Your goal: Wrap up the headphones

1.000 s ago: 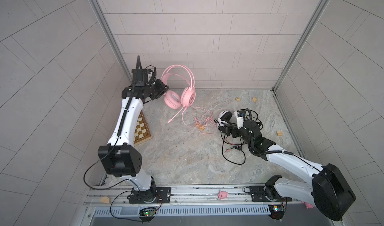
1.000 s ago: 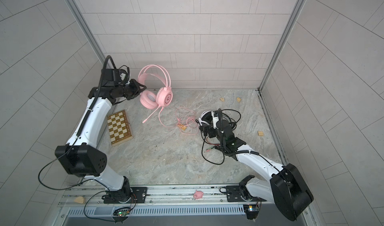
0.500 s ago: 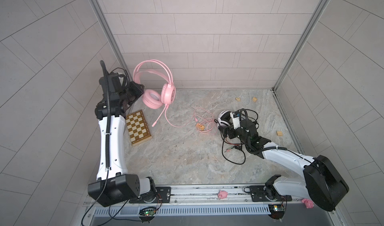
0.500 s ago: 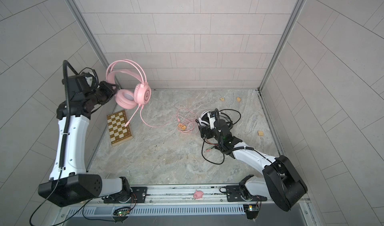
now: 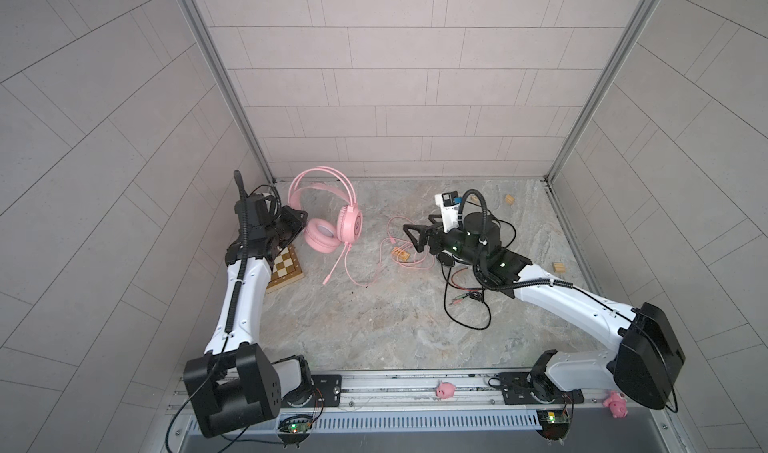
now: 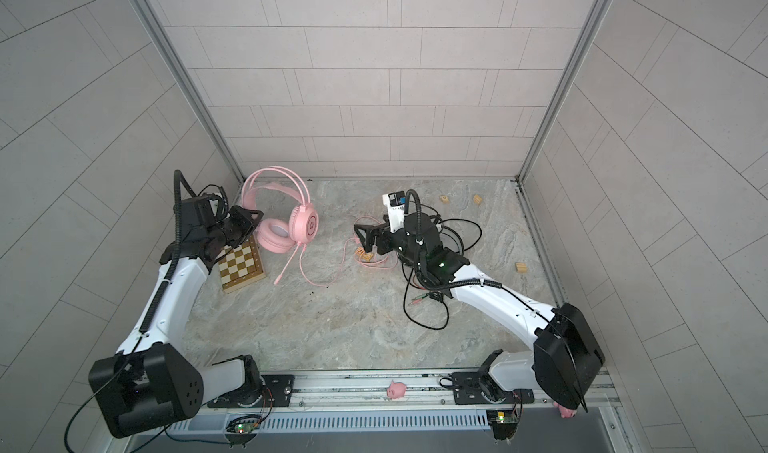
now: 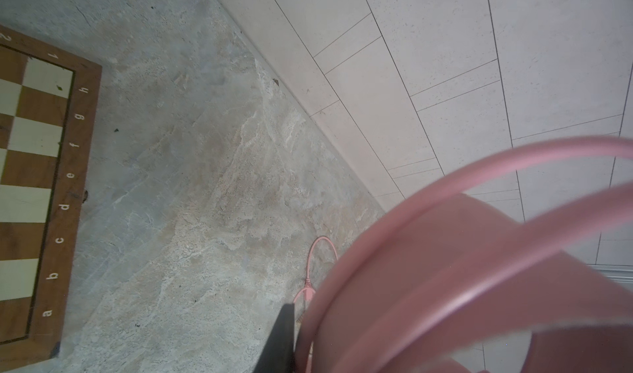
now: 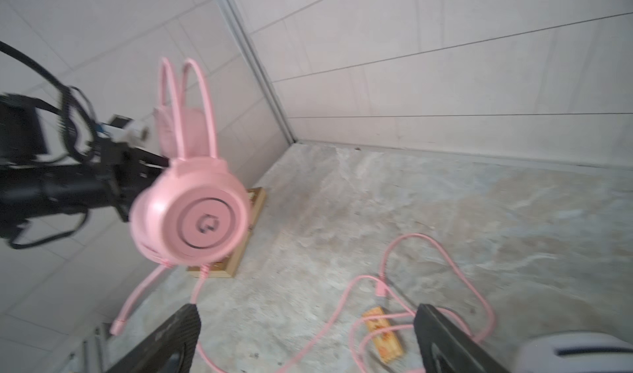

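While the left tool [image 5: 301, 221] clamps the pink headphones [image 5: 351, 227], their cable [image 8: 381, 289] at four o'clock may snag the released right tool [image 8: 308, 312]

Left gripper [image 5: 302, 224] with the pink headset [image 5: 332, 230] swung back right and lower, earcups now just right of the chessboard [image 5: 286, 264], right gripper [image 5: 415, 241] raised, reaching further left.

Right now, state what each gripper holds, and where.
Left gripper: pink headset, by the band's end at an ear cup. Right gripper: open, nothing held.
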Controlling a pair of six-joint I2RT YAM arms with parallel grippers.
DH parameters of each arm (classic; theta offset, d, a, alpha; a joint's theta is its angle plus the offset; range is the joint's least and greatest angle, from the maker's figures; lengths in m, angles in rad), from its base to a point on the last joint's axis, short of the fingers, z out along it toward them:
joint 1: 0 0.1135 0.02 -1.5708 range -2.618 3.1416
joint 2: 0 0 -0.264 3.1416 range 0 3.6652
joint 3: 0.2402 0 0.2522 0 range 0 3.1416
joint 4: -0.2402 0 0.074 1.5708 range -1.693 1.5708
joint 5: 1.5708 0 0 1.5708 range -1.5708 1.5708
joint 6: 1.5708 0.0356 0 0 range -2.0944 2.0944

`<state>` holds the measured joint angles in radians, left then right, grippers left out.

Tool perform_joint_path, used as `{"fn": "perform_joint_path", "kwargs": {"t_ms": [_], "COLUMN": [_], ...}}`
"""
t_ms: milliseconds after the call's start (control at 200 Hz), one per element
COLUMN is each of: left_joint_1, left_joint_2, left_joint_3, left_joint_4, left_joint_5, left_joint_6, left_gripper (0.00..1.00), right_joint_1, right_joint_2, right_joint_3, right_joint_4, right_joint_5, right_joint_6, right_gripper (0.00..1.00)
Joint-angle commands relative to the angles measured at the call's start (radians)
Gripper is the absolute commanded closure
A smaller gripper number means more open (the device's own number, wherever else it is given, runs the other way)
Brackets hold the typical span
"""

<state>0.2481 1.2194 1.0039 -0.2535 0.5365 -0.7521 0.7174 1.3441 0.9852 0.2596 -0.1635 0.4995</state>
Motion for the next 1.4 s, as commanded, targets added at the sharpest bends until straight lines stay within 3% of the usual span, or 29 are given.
{"fn": "perform_joint_path", "kwargs": {"t_ms": [0, 90, 220, 420, 656, 951, 1091, 1196, 1246, 1396], "left_joint_1": [-0.004, -0.005, -0.004, -0.007, -0.021, -0.034, -0.048, -0.057, -0.06, -0.102], "left_joint_2": [-0.048, -0.066, -0.058, -0.038, -0.048, -0.05, -0.047, -0.046, -0.04, 0.037], "left_joint_3": [0.005, -0.017, -0.035, -0.034, -0.04, -0.044, -0.043, -0.046, -0.045, 0.009], "left_joint_4": [0.108, 0.081, 0.101, 0.093, 0.083, 0.083, 0.083, 0.079, 0.078, 0.061], "left_joint_5": [-0.015, -0.066, -0.089, -0.078, -0.072, -0.074, -0.071, -0.08, -0.077, 0.044], "left_joint_6": [-0.026, -0.023, -0.022, -0.014, 0.007, 0.013, 0.014, 0.022, 0.022, 0.099], "left_gripper": [1.0, 1.0, 1.0, 1.0, 1.0, 1.0, 1.0, 0.98, 0.9, 0.53], "right_joint_1": [0.125, 0.179, 0.205, 0.269, 0.29, 0.284, 0.274, 0.275, 0.276, 0.263], "right_joint_2": [0.075, 0.164, 0.289, 0.464, 0.668, 0.752, 0.763, 0.736, 0.717, 0.618], "right_joint_3": [0.12, 0.227, 0.332, 0.533, 0.791, 0.883, 0.906, 0.872, 0.852, 0.71], "right_joint_4": [-0.097, -0.142, -0.097, -0.148, -0.334, -0.407, -0.405, -0.378, -0.383, -0.35], "right_joint_5": [0.21, 0.3, 0.288, 0.31, 0.329, 0.492, 0.51, 0.506, 0.507, 0.545], "right_joint_6": [0.102, 0.12, 0.183, 0.172, 0.136, 0.101, 0.105, 0.085, 0.072, 0.005], "right_gripper": [0.01, 0.01, 0.01, 0.01, 0.01, 0.06, 0.25, 0.5, 0.59, 0.77]}}
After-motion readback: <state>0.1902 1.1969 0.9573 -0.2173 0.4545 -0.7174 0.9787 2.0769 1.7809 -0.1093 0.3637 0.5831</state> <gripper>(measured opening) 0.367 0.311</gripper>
